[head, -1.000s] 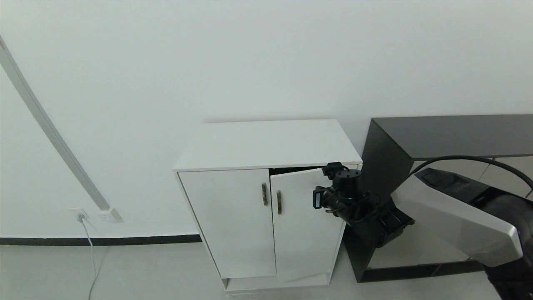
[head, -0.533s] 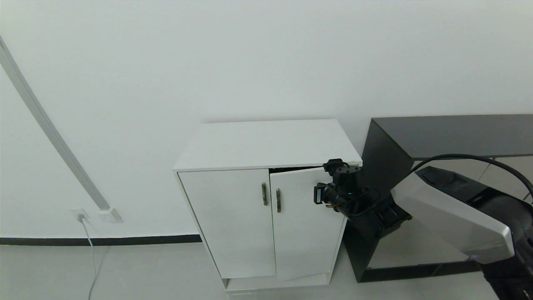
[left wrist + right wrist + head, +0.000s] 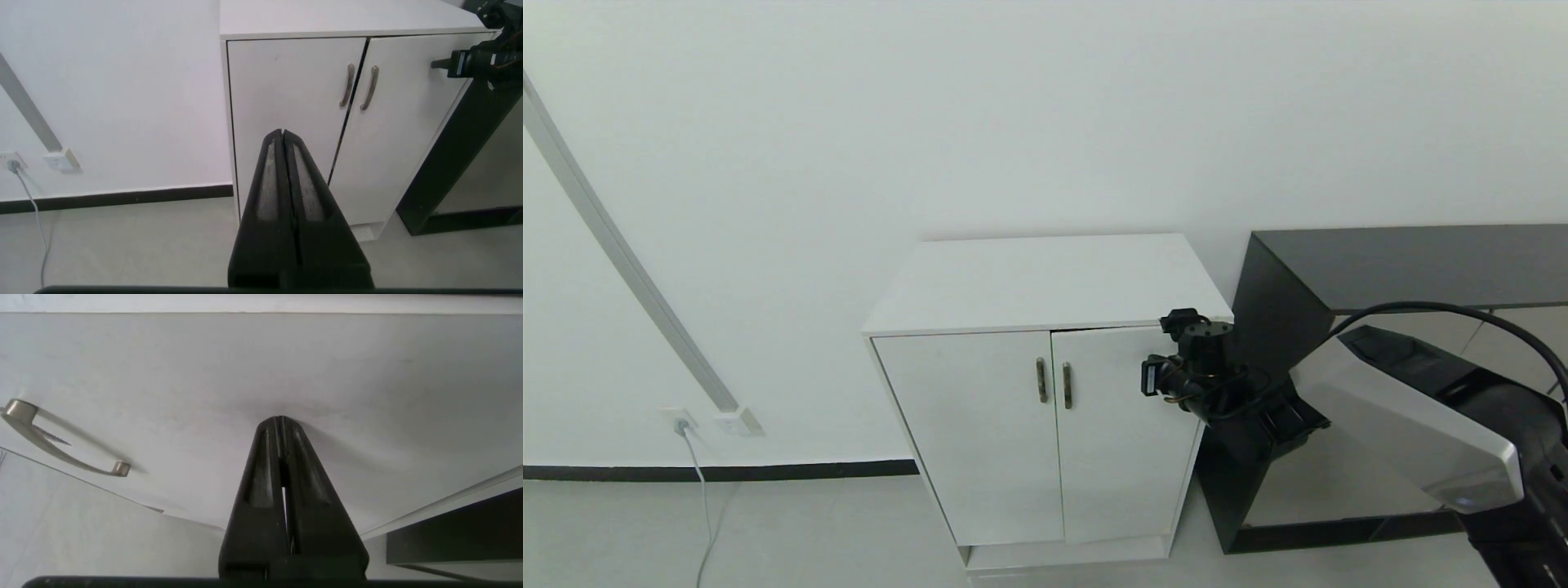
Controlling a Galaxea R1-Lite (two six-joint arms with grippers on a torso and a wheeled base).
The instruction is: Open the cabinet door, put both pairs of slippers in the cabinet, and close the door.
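Observation:
The white cabinet (image 3: 1045,286) stands against the wall with the left door closed and the right door still slightly ajar. Its two metal handles (image 3: 1054,382) meet at the middle. My right gripper (image 3: 282,422) is shut, with its tip pressed flat against the right door (image 3: 1123,457) near the door's upper outer corner; one handle (image 3: 61,445) lies off to the side. The right arm's wrist (image 3: 1201,380) sits at that corner of the cabinet. My left gripper (image 3: 283,133) is shut on nothing and hangs well in front of the cabinet (image 3: 286,90), facing the left door.
A dark table (image 3: 1405,261) stands right beside the cabinet on its right. A wall socket with a cable (image 3: 682,425) and a slanted wall conduit (image 3: 613,237) are at the left. Bare floor (image 3: 809,531) lies in front and to the left.
The right door was ajar and has swung nearly shut, with my right gripper moving toward the cabinet against it. The left door has not moved.

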